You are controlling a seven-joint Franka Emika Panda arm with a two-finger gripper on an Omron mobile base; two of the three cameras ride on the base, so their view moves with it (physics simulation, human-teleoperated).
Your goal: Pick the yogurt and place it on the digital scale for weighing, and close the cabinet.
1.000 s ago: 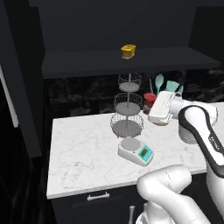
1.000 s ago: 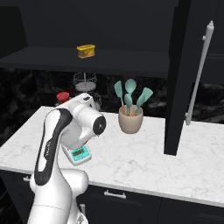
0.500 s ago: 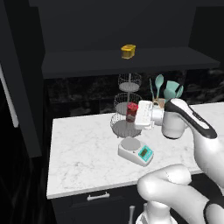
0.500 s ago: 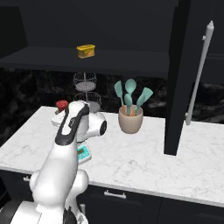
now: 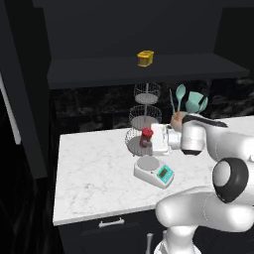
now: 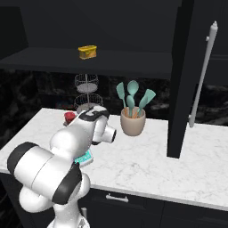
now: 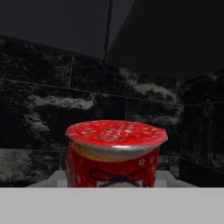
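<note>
The yogurt (image 5: 147,137) is sitting clamped in the pincer (image 5: 150,139), held in the air above the worktop (image 5: 94,173) and just over the far side of the digital scale (image 5: 154,172), not touching it. It is a small red cup, upright, with a wider silvery rim, a flat speckled red foil lid and a dark bow print on the wall; the hand view is showing it close up (image 7: 114,153) against black veined tile. The pincer's fingers are pressing narrowly on the cup's sides, the hand lying level and pointing toward the worktop's left end. In the right base view the red lid (image 6: 69,116) is peeking out past the white arm.

The scale is a low white rounded block with a round grey plate and a teal display, lying near the front edge, mid-worktop. Behind it a three-tier wire basket stand (image 5: 144,116) is standing by the back edge, and a beige pot of teal utensils (image 6: 133,121) is further right. The worktop is white marble with grey veins. A squat yellow container (image 5: 145,58) is sitting on the black cabinet shelf (image 5: 149,69); the cabinet door (image 6: 196,71) with its long silver bar handle is standing open.

Compared with half a second ago, the arm is reaching further left and lower, bringing the cup down in front of the basket stand toward the scale.
</note>
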